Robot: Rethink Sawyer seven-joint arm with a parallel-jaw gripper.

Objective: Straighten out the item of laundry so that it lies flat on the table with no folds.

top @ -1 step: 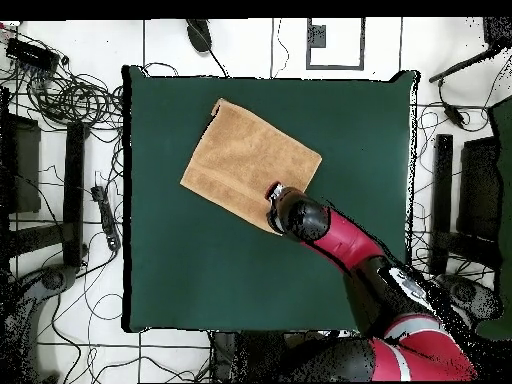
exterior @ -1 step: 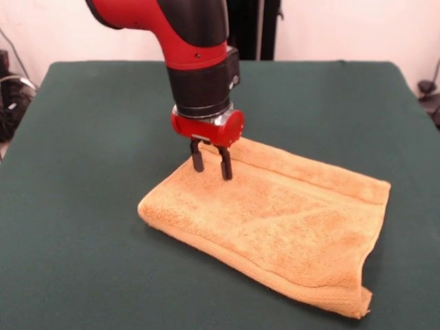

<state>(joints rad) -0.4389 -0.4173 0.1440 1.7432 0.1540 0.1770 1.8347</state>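
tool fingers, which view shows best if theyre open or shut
Front view: the tool shows both fingers apart, tips at the towel near its edge. Overhead, the arm hides most of the tool.

Tangled black cables [top @ -1 step: 70, 95] on white tiled floor [top @ -1 step: 250, 45], dark stands [top @ -1 step: 72, 190] beside table

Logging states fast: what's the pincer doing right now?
Pincer: open, holding nothing, fingers down at the towel's far edge.
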